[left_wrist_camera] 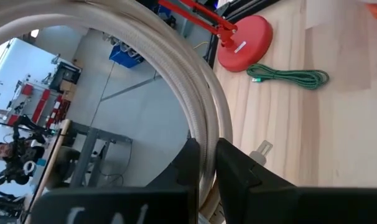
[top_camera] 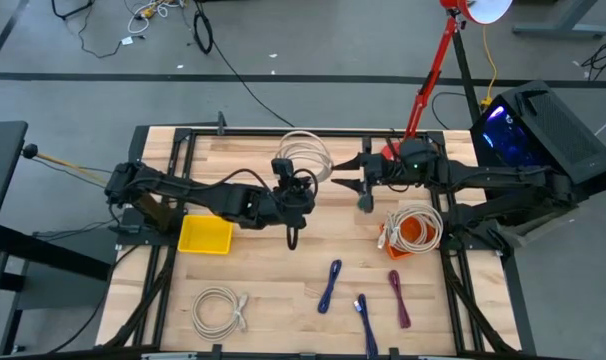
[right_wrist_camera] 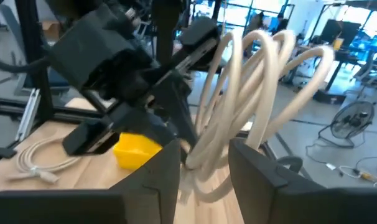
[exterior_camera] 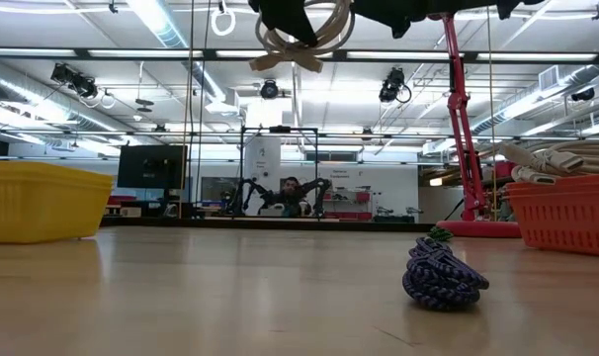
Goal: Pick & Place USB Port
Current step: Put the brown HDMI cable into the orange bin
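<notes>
Right now my left gripper (top_camera: 301, 190) is clamped on the cream cable coil (top_camera: 303, 152), which I am holding up off the wooden table (top_camera: 263, 275) so that it hangs clear of everything lying there. My two fingers (left_wrist_camera: 238, 171) are pinched tight around the bundled strands, and I have them near the bottom of the loop because that leaves most of the ring free for another grip.

My right gripper (top_camera: 345, 172) has its tips just beside the coil, on the side facing the orange basket (top_camera: 411, 232). Its jaws stand apart, with the loops lying in the gap between them in its own wrist view. It looks to me like a handover being set up, though I cannot tell whether either finger touches the cable yet.

The orange basket already holds a similar pale coil and sits near the right arm, so I judge it the likely drop point. The yellow bin (top_camera: 205, 235) lies on the far side of the coil from that basket, under my left arm.
</notes>
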